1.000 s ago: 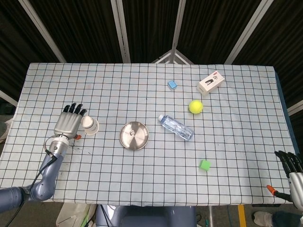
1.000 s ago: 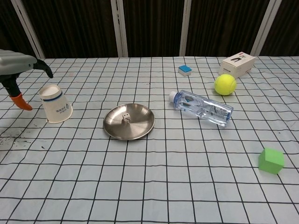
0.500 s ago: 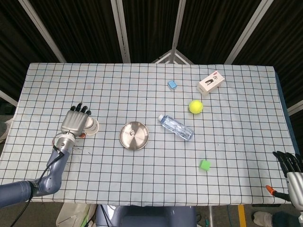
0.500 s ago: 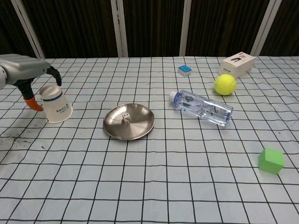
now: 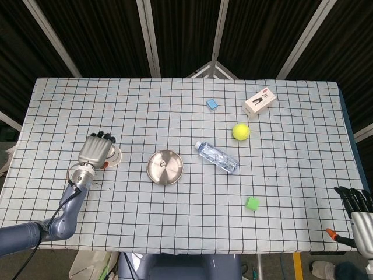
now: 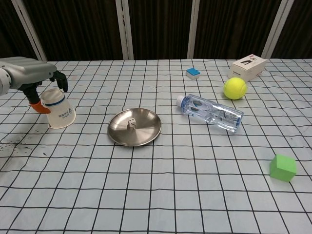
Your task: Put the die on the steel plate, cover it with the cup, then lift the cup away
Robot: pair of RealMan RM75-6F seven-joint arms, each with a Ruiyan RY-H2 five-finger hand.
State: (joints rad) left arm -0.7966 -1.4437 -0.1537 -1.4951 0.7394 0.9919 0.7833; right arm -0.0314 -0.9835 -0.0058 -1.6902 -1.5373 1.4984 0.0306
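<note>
Over the last second the left hand [image 6: 30, 80] has slid a little to the right and closed over the top of the paper cup [image 6: 58, 110], where a second ago it hung clear of it with its fingers pointing away. In the chest view the dark fingertips [image 6: 60, 80] now curl down over the far side of the cup's upturned base and the orange thumb tip sits against its near side, so the hand is grasping the cup, which stands mouth-down on the checked tablecloth [image 6: 161, 195]; nothing else has shifted. From the head view the left forearm runs up from the lower left corner, with the hand [image 5: 96, 149] palm-down over the cup [image 5: 115, 155]. The right hand [image 5: 360, 217] sits at the table's lower right corner, fingers pointing up the frame and spread with nothing in them, and has drifted slightly. The steel plate [image 6: 146, 136] lies just right of the cup, and the die [image 6: 130, 124] already rests near its centre, uncovered. Further right lie a clear water bottle [image 6: 210, 112] on its side, a white box [image 6: 248, 67], a yellow tennis ball [image 6: 235, 88], a green cube [image 6: 283, 167] and a small blue block [image 6: 193, 73].
</note>
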